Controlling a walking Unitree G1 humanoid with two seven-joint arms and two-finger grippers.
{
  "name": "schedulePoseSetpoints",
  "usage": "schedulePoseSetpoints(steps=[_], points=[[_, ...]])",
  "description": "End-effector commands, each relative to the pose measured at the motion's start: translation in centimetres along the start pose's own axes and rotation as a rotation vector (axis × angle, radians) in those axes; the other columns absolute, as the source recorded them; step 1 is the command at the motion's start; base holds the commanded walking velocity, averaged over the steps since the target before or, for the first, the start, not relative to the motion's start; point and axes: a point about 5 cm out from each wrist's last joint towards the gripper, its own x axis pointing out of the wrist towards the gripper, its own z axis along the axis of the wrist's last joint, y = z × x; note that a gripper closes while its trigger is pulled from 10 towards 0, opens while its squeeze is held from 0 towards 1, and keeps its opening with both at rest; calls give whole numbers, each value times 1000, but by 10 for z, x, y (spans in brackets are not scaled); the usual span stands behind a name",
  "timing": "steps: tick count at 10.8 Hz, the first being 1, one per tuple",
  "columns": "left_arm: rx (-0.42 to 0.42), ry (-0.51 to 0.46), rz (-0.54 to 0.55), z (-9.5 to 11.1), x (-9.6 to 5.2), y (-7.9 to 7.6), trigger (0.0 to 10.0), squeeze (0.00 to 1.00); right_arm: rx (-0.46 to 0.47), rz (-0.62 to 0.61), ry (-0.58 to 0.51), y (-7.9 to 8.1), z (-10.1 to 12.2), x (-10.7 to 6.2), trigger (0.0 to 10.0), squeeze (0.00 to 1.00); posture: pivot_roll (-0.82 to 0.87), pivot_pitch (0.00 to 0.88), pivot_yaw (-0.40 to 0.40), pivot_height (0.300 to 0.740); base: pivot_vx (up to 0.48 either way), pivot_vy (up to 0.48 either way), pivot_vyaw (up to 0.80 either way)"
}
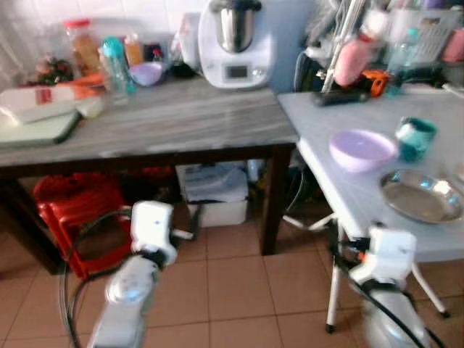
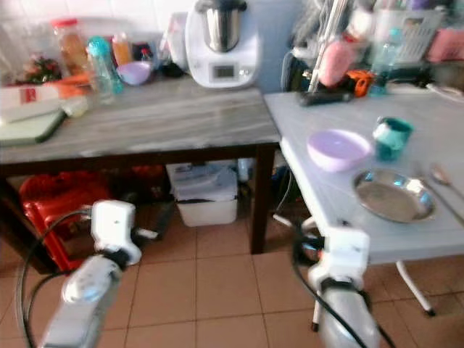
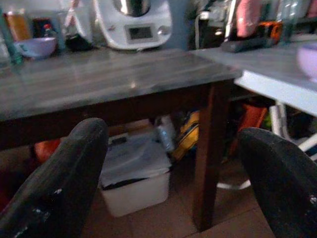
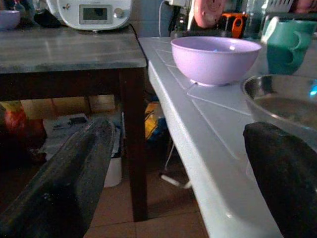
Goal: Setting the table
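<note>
Before me, a dark-legged wooden table [image 1: 145, 123] with a grey streaked top stands against a white tiled wall [image 1: 87, 11]. A white folding table [image 1: 341, 181] adjoins its right end. Terracotta floor tiles [image 1: 232, 290] lie below.

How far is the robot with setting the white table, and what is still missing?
Already on the white table: a purple bowl, a teal cup, a steel plate and a spoon. In hand: nothing; the left end effector and right end effector are both open and low, just above table height. Possibly left: the second purple bowl on the wooden table.
</note>
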Motion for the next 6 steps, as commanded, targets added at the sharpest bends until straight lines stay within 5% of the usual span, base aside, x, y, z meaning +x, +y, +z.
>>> schedulePoseSetpoints(steps=[1, 4, 6], points=[[17, 4, 27, 1, -2, 9, 10000, 0, 18, 19, -27, 7, 7, 2, 10000, 0, 50, 0, 9, 740, 0, 0, 0], [19, 8, 32, 1, -2, 10, 10000, 0, 3, 59, -37, 11, 9, 4, 10000, 0, 53, 0, 10, 740, 0, 0, 0], [22, 13, 29, 0, 0, 9, 10000, 0, 3, 76, -45, 14, 11, 4, 10000, 0, 52, 0, 12, 740, 0, 0, 609]])
